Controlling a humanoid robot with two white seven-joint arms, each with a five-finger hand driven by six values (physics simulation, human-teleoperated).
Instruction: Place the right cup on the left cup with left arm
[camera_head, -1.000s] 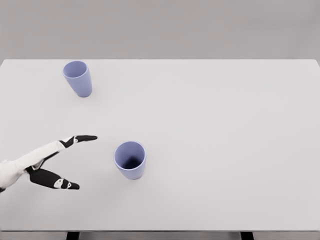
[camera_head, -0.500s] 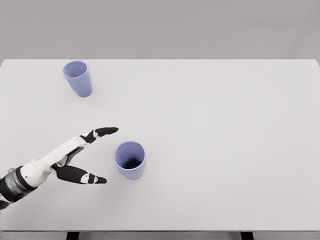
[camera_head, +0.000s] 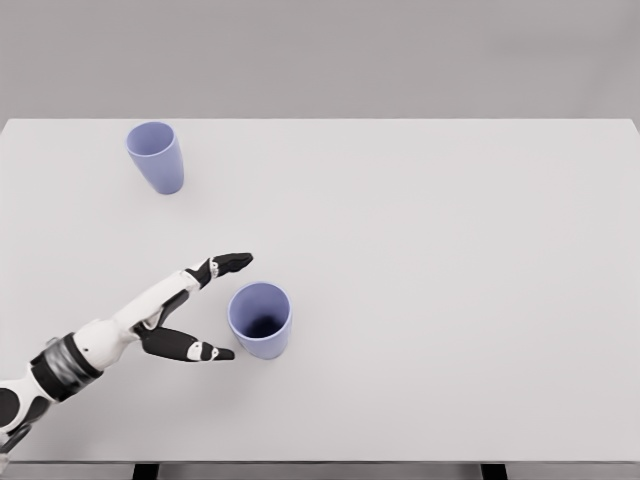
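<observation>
Two cups stand upright on the white surface (camera_head: 450, 300), both the same pale lavender-blue, plain and tapered, wider at the rim than at the base. The right cup (camera_head: 260, 320) sits near the front, left of the middle; its open mouth faces up and the inside looks empty, shaded darker toward the bottom. The left cup (camera_head: 155, 157) stands well apart from it, toward the far left corner, and also holds nothing that can be seen. The left hand (camera_head: 190, 315) reaches in from the lower left, just beside the right cup. Its fingers are spread apart, one above and one below the cup's left side, gripping nothing.
</observation>
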